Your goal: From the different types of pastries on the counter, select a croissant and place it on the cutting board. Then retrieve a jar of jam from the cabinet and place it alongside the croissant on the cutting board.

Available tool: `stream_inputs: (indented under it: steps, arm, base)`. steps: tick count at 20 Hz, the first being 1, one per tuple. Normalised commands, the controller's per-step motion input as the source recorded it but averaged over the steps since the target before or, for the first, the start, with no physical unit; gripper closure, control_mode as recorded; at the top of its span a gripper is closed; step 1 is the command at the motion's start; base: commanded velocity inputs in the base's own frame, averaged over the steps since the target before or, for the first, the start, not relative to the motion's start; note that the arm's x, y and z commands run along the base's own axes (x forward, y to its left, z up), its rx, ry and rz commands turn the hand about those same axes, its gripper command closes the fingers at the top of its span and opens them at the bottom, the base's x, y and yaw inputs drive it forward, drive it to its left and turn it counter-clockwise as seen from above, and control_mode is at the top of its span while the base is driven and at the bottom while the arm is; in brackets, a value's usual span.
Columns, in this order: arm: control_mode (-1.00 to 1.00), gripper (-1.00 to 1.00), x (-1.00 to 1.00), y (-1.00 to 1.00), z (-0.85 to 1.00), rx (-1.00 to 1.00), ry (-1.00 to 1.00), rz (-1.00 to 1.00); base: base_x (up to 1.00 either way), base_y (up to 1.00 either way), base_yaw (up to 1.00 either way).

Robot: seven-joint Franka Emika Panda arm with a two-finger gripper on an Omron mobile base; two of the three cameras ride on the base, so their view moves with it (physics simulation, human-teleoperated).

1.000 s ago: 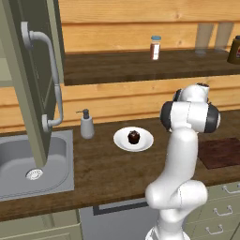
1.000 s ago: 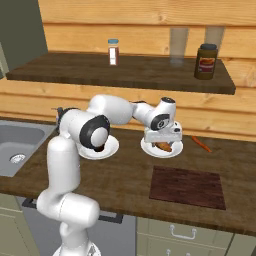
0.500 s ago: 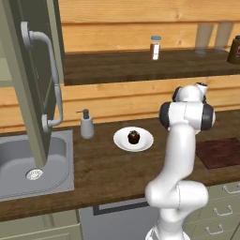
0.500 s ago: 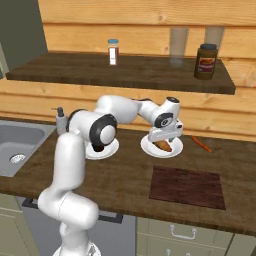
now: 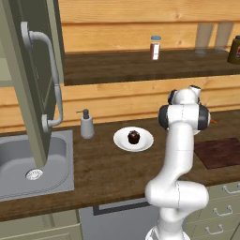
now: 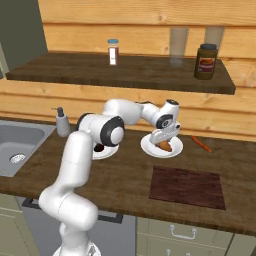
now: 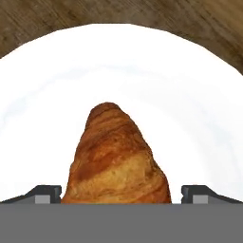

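The croissant (image 6: 166, 146) is a golden-orange pastry lying on a white plate (image 6: 150, 146) on the counter (image 6: 125, 175). My gripper (image 6: 165, 140) hangs low over it, open. In the hand view the croissant (image 7: 116, 156) sits between my two fingertips (image 7: 47, 193), one on each side, with the plate (image 7: 190, 95) under it. The cutting board (image 6: 186, 186) lies bare on the counter just in front of that plate, and shows as well at the right edge of the left base view (image 5: 220, 152). A dark cupcake (image 5: 133, 137) sits on a second white plate (image 5: 119, 140). The jar of jam is out of view.
An orange carrot (image 6: 201, 144) lies right of the croissant plate. The wall shelf holds a shaker (image 6: 113, 52) and a dark jar (image 6: 205, 61). A soap dispenser (image 5: 86, 124) and a sink (image 5: 28, 159) are at the left. An open cabinet door (image 5: 33, 70) stands over the sink.
My hand has come down a little and edged right over the croissant plate. The jaws have stayed open and the croissant has not moved.
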Motion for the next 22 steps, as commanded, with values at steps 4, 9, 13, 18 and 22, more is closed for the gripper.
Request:
stream_inputs:
  steps: [4, 9, 13, 18, 22]
  arm:
    - [-1.0, -1.0, 0.27, 0.0, -0.3, 0.0, 0.0, 0.13]
    - [-1.0, 1.0, 0.0, 0.01, -0.32, -0.01, 0.0, 0.06]
    - [-1.0, 1.0, 0.0, 0.0, -0.02, 0.0, 0.05, 0.0]
    - [-1.0, 1.0, -0.08, 0.0, 0.1, 0.0, 0.12, -0.01]
    - [-1.0, 1.0, -0.2, 0.0, 0.03, 0.0, 0.09, -0.02]
  base:
    - [0.0, 0.0, 0.0]
    - [0.0, 0.0, 0.0]
    - [0.0, 0.0, 0.0]
    - [0.0, 0.0, 0.0]
    - [0.0, 0.0, 0.0]
